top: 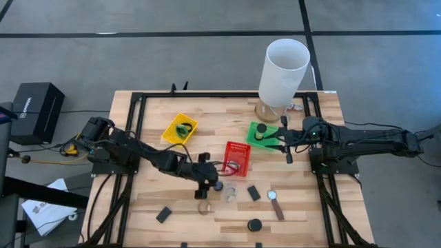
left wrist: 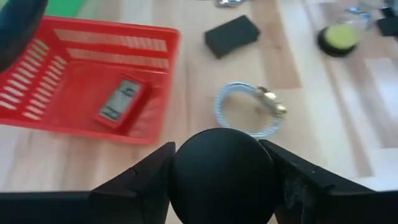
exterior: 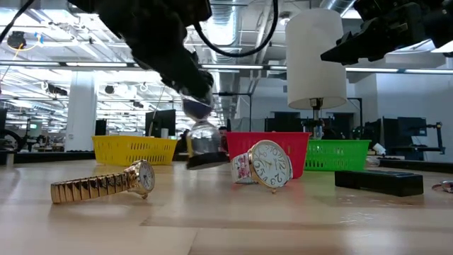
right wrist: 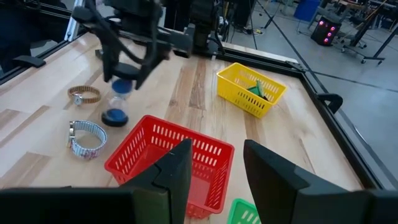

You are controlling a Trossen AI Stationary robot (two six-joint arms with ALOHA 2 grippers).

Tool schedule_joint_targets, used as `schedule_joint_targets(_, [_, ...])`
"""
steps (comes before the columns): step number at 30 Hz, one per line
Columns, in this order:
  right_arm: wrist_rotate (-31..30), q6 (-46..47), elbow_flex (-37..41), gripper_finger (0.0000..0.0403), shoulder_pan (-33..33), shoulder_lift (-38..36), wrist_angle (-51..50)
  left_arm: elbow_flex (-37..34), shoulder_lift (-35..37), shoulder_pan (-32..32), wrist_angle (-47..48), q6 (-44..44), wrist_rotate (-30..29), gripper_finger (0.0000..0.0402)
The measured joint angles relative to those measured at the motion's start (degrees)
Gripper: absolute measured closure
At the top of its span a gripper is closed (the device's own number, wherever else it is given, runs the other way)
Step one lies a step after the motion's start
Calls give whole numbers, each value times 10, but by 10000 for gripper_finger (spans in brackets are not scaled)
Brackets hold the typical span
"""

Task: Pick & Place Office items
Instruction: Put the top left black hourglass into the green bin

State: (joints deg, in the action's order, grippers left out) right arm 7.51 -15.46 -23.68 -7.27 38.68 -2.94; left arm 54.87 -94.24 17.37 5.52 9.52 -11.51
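My left gripper [top: 205, 182] reaches to the table's middle, near the red basket [top: 236, 158], and is shut on an hourglass [exterior: 202, 134] with black end caps and blue sand. Loose on the wood lie a gold watch [exterior: 106, 184], a silver-banded, white-faced watch [exterior: 265, 166], a brown-strapped watch [top: 275, 204], flat black rectangles [top: 164, 214] [top: 253, 193] and a black short cylinder [top: 255, 224]. My right gripper [right wrist: 217, 168] is open and empty, hovering between the red basket and the green basket [top: 265, 134]. My left gripper pinches the hourglass's upper black cap [left wrist: 224, 174] between its two fingers [left wrist: 143, 180], coming from above and pointing down. The hourglass hangs below the fingers, tilted. Its lower cap [exterior: 205, 161] seems just off the wood.
The red basket holds a small flat item [left wrist: 119, 102]. The yellow basket [top: 179, 129] holds a green piece, and the green basket a black cylinder. A tall white cylinder [top: 282, 72] stands at the far edge. A black frame [top: 134, 124] borders the table.
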Motion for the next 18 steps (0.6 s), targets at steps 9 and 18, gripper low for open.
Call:
schedule_joint_targets(9, [0, 13, 0, 266, 0, 0, 2, 0, -6, -41, -3, -46, 8, 198])
schedule_joint_targets(18, [0, 24, 0, 266, 0, 0, 2, -32, -5, -38, -4, -67, 31, 185])
